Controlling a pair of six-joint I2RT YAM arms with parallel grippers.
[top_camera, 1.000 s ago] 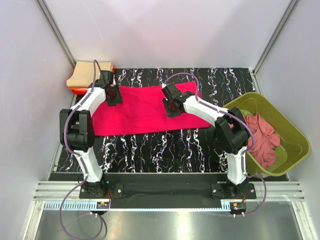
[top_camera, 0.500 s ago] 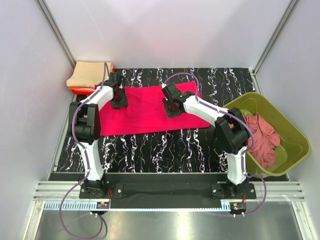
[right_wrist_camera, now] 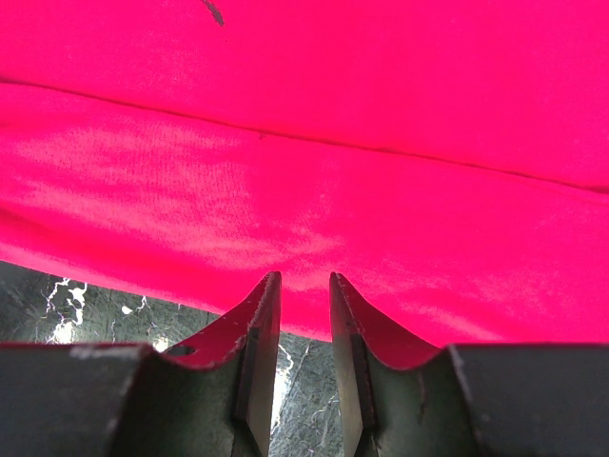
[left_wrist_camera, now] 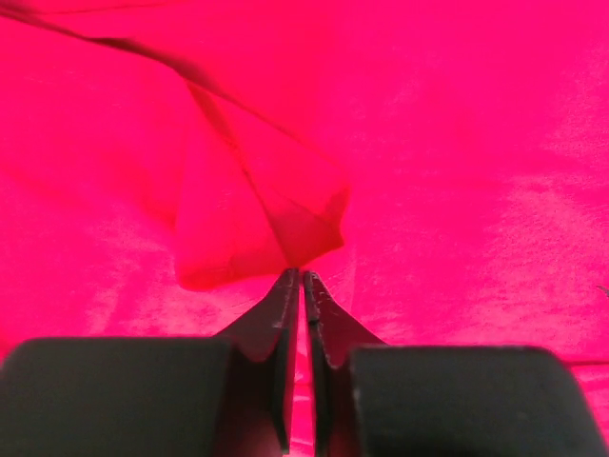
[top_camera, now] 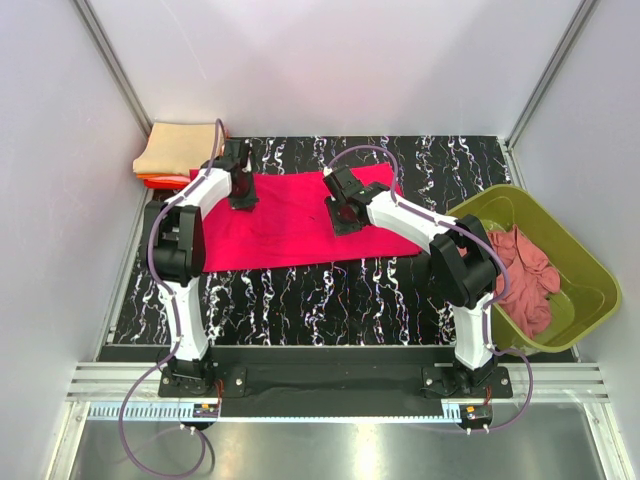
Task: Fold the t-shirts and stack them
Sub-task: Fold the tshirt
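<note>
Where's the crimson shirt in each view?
Top external: crimson shirt spread flat on the marbled table, centre-left.
Left wrist: fills the frame, a peak of it pinched at the left gripper.
Right wrist: covers the upper frame, its edge by the right gripper.
Shared landmark: the marbled table, seen in top external and bottom left of right wrist; left wrist shows only cloth.

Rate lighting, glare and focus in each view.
Top external: even light, sharp, a bright strip along the front rail. Left wrist: shirt oversaturated, weave mostly lost. Right wrist: pale sheen on the shirt, near fingers dark and soft-edged.
</note>
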